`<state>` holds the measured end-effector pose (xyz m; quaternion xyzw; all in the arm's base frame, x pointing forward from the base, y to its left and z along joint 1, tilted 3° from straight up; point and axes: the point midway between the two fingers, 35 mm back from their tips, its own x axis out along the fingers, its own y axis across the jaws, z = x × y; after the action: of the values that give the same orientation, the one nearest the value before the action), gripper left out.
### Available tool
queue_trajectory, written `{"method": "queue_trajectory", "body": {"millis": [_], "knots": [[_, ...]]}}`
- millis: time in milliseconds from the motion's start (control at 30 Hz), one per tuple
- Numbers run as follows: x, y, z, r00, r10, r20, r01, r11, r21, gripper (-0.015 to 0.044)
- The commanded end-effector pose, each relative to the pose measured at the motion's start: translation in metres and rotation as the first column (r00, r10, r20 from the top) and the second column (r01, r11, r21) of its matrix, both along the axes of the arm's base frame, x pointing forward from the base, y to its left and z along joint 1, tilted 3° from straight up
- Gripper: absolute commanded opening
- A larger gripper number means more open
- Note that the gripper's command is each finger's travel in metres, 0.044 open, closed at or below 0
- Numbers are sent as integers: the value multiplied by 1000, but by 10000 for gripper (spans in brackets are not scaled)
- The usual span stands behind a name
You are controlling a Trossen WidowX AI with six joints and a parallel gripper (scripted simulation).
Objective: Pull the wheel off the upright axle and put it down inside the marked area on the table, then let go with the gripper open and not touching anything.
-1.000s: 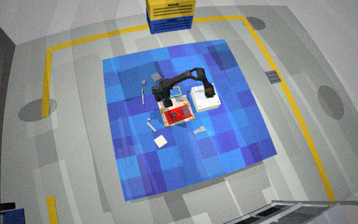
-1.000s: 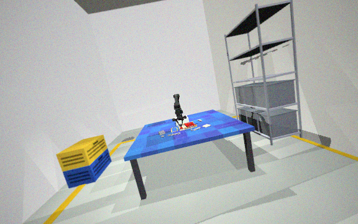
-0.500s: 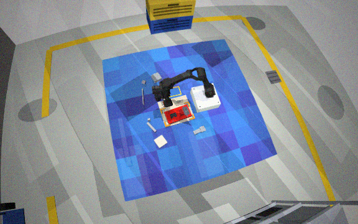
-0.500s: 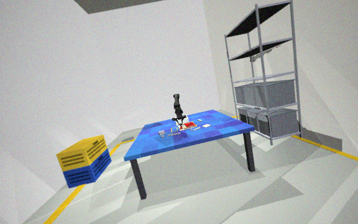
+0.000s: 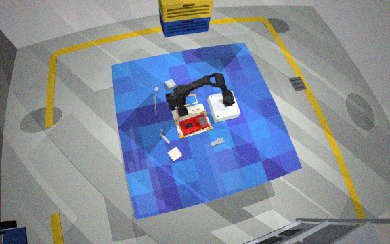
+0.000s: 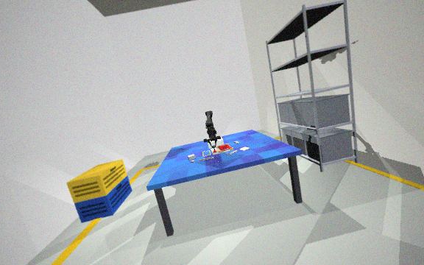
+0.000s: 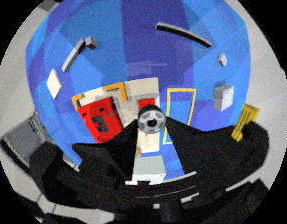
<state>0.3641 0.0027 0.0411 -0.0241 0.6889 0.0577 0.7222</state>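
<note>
My gripper [image 5: 183,112] [image 6: 214,148] [image 7: 151,120] is shut on the wheel [image 7: 152,115], a dark tyre with a grey spoked hub. The wheel sits between the fingertips above the pale board [image 7: 132,106] [image 5: 200,108]. A red block [image 7: 146,102] shows on the board just behind the wheel. The wheel hides the axle, so I cannot tell whether the axle is still in its hole. The marked area is a yellow rectangular outline [image 7: 182,89] [image 5: 196,99] on the blue table, beside the board and to the right of the wheel in the wrist view.
A red unit [image 7: 108,109] [image 5: 184,129] lies on the board. A grey block [image 7: 223,97] [image 5: 170,84] stands beyond the marked area. A long thin bar [image 7: 184,34] [image 5: 156,105] and a white square plate [image 7: 54,84] [image 5: 175,154] lie farther out. The white box [image 5: 220,110] is under the arm's base.
</note>
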Motion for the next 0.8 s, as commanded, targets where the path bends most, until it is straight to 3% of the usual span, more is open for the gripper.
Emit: {"method": "queue_trajectory", "body": {"millis": [0,500,767], "knots": [[0,0,3,1000,3,4,-3,1000,2,0],[-5,-3,32,1000,0,-3,0,1000,0,0],[-18,-43,32,1000,1,-1,-1,1000,-3,0]]}}
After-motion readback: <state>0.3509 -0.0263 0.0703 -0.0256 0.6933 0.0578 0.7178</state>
